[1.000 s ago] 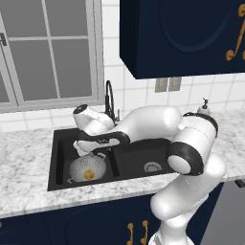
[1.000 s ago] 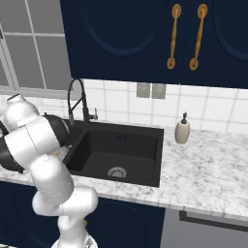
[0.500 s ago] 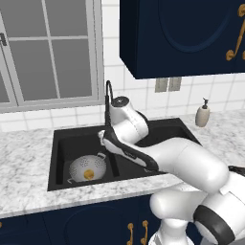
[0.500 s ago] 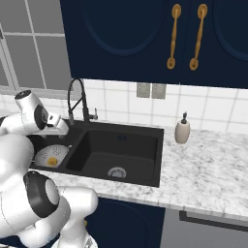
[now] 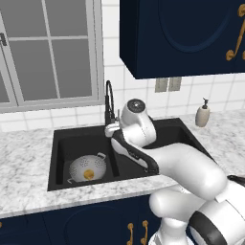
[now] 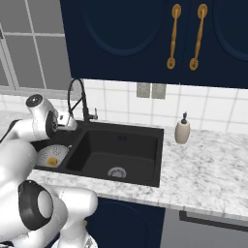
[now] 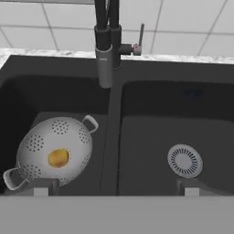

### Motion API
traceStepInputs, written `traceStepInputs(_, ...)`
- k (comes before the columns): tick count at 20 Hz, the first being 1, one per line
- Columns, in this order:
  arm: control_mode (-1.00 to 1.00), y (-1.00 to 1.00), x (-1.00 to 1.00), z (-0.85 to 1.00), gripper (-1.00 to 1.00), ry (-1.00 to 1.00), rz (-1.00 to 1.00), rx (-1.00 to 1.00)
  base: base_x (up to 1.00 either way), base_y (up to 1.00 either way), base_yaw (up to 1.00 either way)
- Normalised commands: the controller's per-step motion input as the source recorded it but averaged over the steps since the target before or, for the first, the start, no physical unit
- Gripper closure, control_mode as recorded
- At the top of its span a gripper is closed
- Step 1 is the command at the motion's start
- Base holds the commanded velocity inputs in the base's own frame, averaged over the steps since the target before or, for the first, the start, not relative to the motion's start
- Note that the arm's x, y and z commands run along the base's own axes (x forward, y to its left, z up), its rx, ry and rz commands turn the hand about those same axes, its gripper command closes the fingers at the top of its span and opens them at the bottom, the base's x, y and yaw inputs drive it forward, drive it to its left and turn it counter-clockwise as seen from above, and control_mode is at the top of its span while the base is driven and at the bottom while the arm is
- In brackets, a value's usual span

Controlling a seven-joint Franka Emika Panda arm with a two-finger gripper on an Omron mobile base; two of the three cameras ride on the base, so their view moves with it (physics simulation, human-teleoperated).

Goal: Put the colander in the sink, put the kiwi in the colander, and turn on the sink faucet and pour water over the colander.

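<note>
- Left base view: my arm reached forward over the sink (image 5: 62, 139), a matte black double basin set into the marble worktop (image 5: 24, 158) below the window (image 5: 48, 52).
- The colander (image 5: 87, 167) sat on the floor of the left basin, toward the front edge of the worktop, with the kiwi (image 5: 88, 175) lying inside it.
- The sink faucet (image 5: 109, 103) rose at the back edge of the sink, near the divider between the basins, and my wrist was just beside it.
- A beige soap dispenser (image 5: 203, 114) stood on the worktop at the back, to the right of the sink.
- Right base view: the colander (image 6: 53, 155) showed in the far basin with the kiwi (image 6: 52, 162) in it, partly behind my arm.
- The nearer basin held a round silver drain (image 6: 116, 172).
- The sink faucet (image 6: 79, 99) stood at the back edge of the sink (image 6: 140, 177), and the soap dispenser (image 6: 182, 130) stood on the worktop (image 6: 208, 179) near the wall.
- Hand view: my end effector (image 7: 115, 186) had its fingers wide apart and gripped nothing; one fingertip (image 7: 41, 187) was over the colander's rim, the other near the drain (image 7: 184, 160).
- The kiwi (image 7: 58, 158) rested at the bottom of the colander (image 7: 52, 148).
- The sink faucet (image 7: 106, 43) spout hung above the divider, with its small lever (image 7: 140, 36) upright on one side.
</note>
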Motion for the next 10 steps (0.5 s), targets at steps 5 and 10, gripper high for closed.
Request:
traceStepInputs(5, -1.00, 0.10, 0.52, 0.17, -1.00, -0.09, 0.04, 0.01, 0.00, 0.00, 0.00)
traceStepInputs(10, -1.00, 0.29, 0.38, 0.00, -1.00, -0.02, 0.03, 0.01, 0.00, 0.00, 0.00)
